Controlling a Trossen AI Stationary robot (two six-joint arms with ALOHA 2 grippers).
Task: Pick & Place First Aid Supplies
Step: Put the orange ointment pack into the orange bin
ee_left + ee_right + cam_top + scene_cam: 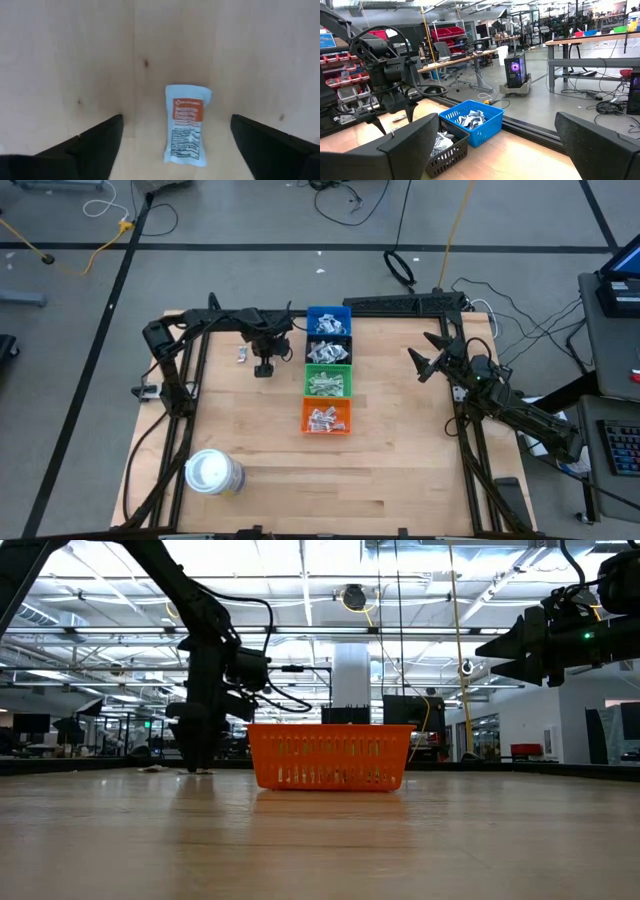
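The left claw (175, 145) hung spread wide just above the worktop (400, 450), left of the row of bins (328, 370), its fingers (95, 142) flanking a small white packet with reddish print (186, 125) that lay flat and untouched. The right claw (428, 358) waited in the air, also spread, well to the right of the bins, holding nothing.

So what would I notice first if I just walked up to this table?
Probably the column of little bins in the table's middle: blue bin at the far end, then a black bin, green bin and orange bin, all holding small packets. Next, the left pincer hanging open over one loose packet lying on the wood, and the big white tub at the near left corner.
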